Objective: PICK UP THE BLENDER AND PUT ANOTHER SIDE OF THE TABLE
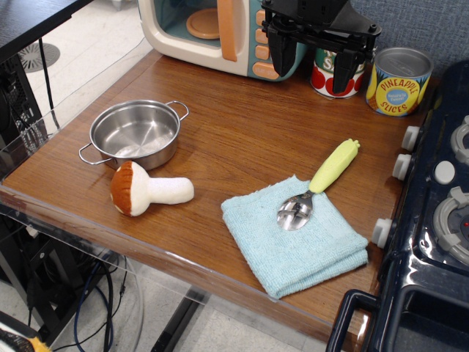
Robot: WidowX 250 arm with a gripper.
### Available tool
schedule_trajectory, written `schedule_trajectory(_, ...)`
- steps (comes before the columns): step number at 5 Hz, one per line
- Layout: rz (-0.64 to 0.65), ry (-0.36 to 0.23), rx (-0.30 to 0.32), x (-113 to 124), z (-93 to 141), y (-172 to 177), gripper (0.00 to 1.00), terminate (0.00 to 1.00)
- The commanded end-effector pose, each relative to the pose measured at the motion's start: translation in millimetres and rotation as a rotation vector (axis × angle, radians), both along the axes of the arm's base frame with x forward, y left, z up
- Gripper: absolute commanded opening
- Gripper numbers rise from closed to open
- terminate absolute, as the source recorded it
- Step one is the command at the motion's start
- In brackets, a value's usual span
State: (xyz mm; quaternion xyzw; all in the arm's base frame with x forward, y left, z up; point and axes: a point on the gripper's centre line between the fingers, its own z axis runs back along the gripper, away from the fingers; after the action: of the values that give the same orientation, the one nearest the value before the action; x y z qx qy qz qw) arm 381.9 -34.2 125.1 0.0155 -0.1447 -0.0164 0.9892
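Gripper [316, 60]: you see its jaws spread wide, holding nothing, hanging at the table's far edge.
Hidden: arm cut off at the top; red-and-white can [333, 77] partly masked by one finger.
Toy mushroom [149, 189]: lying on its side on the table [242, 132], just beside the steel pan [137, 133], well apart from the jaws.

Bright, even light; sharp focus.

Brown-orange toy mushroom [149, 189] (cream stem), wood-grain table [242, 125].
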Motion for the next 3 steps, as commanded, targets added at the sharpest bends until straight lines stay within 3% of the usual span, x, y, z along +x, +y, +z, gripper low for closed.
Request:
schedule_trajectory(1,0.000,0.000,0.000,0,0,0,1.00,0.00)
schedule_trajectory(3,0.132,-0.001,0.037,-21,4,36,1.00,0.00)
